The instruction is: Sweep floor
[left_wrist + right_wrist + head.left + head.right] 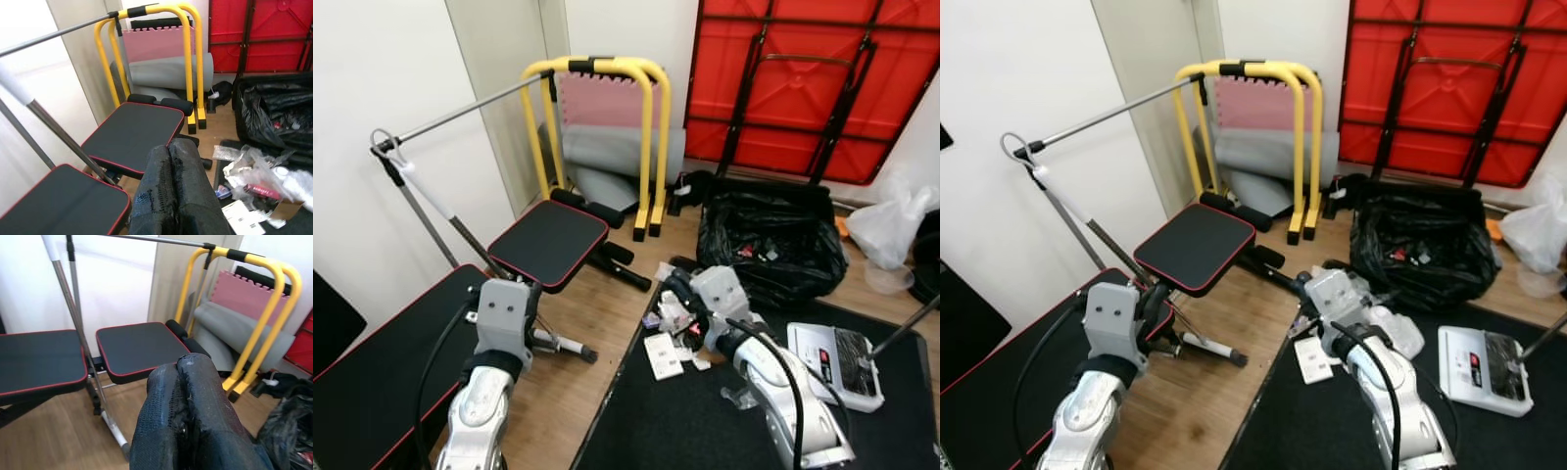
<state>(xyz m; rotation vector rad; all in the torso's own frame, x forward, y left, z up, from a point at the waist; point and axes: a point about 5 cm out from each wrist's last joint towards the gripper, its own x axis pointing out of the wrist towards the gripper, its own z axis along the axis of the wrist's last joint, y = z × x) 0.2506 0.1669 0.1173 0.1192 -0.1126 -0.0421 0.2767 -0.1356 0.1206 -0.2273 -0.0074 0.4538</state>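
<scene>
My left hand (173, 191) sits at the lower centre of its wrist picture, its two black fingers pressed flat together with nothing between them. My right hand (188, 416) looks the same in its own wrist picture: fingers closed on each other, empty. In the head pictures I see the grey wrist blocks and white forearms of both arms, the left one at lower left, the right one at lower centre.

The black padded bench with red piping (548, 242) lies at centre left of the left eye picture, on the light wooden floor (607, 313). A thin chrome bar (460, 113) runs across the upper left, clipped to the yellow tubular steel frame (646, 127) that stands against the wall at upper centre. Behind that frame are a pink foam mat (597, 98) and a rolled grey mat (607, 152). The folded red table with black legs (803, 78) leans on the wall at upper right.

The open black rubbish bag (773, 240) sits right of centre. Just below it, around my right wrist, lies a heap of clear plastic wrap and paper scraps (254, 181) on the edge of the black floor mat (685, 421); the left wrist picture shows this litter far more clearly. At the lower right of the left eye picture sits a white flat box (837, 362), and a white plastic bag (891, 220) rests at the right edge. I cannot make out a broom.
</scene>
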